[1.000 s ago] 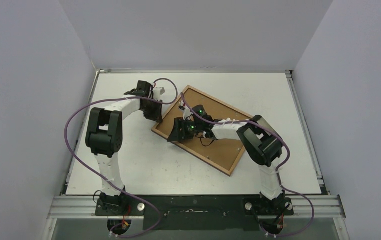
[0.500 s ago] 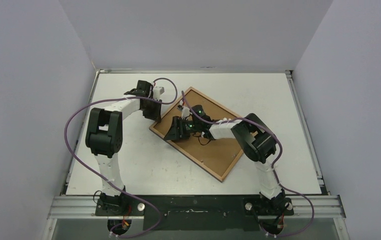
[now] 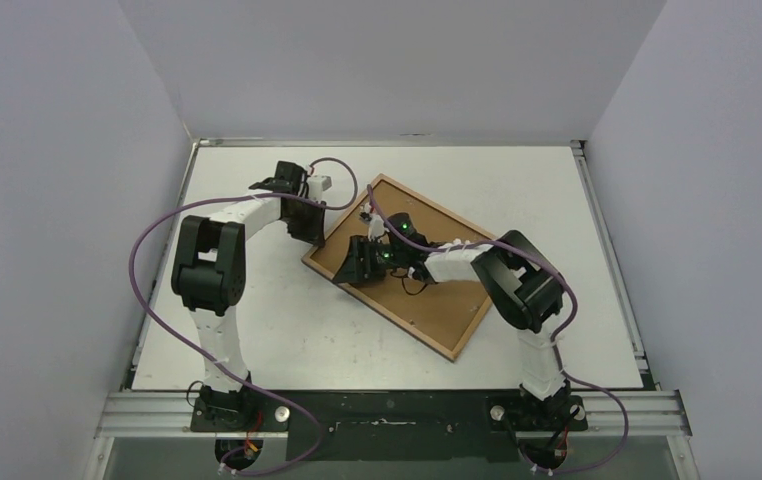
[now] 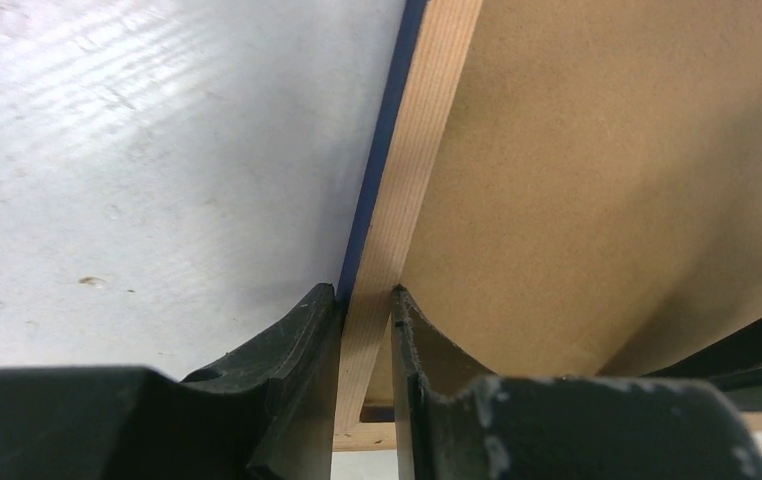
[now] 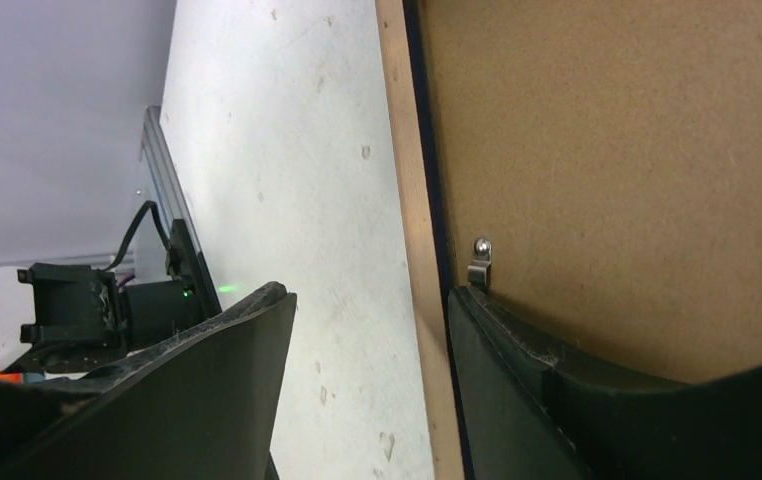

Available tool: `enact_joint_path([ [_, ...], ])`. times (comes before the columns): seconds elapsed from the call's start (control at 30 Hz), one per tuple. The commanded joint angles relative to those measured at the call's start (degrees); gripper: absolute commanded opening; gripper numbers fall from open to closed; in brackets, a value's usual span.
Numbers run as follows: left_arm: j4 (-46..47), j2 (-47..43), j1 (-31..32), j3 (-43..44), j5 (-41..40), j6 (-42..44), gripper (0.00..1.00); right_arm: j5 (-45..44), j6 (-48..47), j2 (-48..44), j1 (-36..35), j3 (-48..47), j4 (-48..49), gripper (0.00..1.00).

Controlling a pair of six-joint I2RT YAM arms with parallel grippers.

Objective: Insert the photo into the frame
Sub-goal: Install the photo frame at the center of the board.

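A white, scuffed table (image 3: pixel 257 330) fills the floor of a plain booth, closed in by pale lavender-grey walls (image 3: pixel 57 150) on three sides. An aluminium rail (image 3: pixel 397 410) runs along the bottom of the top view, where both arm bases are bolted. Purple cables (image 3: pixel 142 260) loop beside each arm.

The frame (image 3: pixel 435 207) lies near the middle of the table, turned on a diagonal so one corner points to the upper centre of the top view. It lies face down: a light wood border surrounds a brown backing board (image 3: pixel 432 300). In the left wrist view, a thin navy-blue line shows on the outer side of the wood border, against the table.

The left gripper (image 4: pixel 362 295) sits at the frame's upper-left side, its fingers drawn narrow and pinching the wood border, one finger outside over the table and one inside against the backing board.

The right gripper (image 5: pixel 367 290) hangs over the frame's left corner region, its jaws standing well apart and holding nothing. They straddle the wood border: one finger is over bare table, and the other is over the backing board with its tip just below a small metal clip (image 5: pixel 479 262). Whether that finger touches the board cannot be told.
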State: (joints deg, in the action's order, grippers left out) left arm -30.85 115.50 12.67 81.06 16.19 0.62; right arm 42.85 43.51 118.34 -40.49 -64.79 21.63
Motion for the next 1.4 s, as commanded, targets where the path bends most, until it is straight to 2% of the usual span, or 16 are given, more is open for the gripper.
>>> enact_joint_path([
  [0.0, -5.21, 0.95, 0.46, 1.91, 3.16, -1.02, 0.05, -4.67, -6.16, -6.61, 0.84, 2.76, -4.12, 0.59],
  [0.37, -4.4, 0.55, 0.5, 1.3, 2.12, -1.7, 0.04, -1.25, -3.45, -4.35, -0.06, 5.14, -3.16, 0.58],
  [0.53, -4.48, -0.06, 0.56, 1.18, 3.7, -3.16, 0.04, 1.15, -0.97, -1.3, -0.59, 1.17, -0.5, 0.59],
  [0.63, -6.24, -0.56, 0.14, 1.35, 6.56, -4.89, 0.05, 1.63, -0.47, -3.83, 1.91, -0.38, -0.59, 0.59],
  [0.73, -6.43, -2.16, -0.94, 0.44, 9.35, -6.55, 0.08, 0.49, -1.84, -9.07, 7.42, -1.09, -3.54, 0.59],
  [0.83, -6.59, -4.24, -1.6, -0.8, 11.75, -7.65, 0.17, -2.89, -5.31, -12.33, 12.0, -3.34, -10.48, 0.61],
  [0.97, -6.3, -7.14, -2.34, -3.3, 14.67, -8.6, 0.27, -10.41, -9.6, -11.58, 13.68, -7.31, -17.78, 0.61],
  [1.1, -5.41, -8.43, -3.62, -4.07, 15.67, -8.88, 0.3, -18.95, -12.75, -8.18, 13.98, -12.1, -23.9, 0.61],
  [1.23, -4.06, -6.88, -4.36, -0.15, 15.38, -8.39, 0.32, -26.58, -17.41, -5.68, 14.22, -18.82, -29.22, 0.61],
  [1.37, -1.86, -0.97, -3.3, 6.56, 13.91, -7.69, 0.33, -26.41, -17.82, -3.12, 14.66, -23.12, -31.01, 0.61],
])
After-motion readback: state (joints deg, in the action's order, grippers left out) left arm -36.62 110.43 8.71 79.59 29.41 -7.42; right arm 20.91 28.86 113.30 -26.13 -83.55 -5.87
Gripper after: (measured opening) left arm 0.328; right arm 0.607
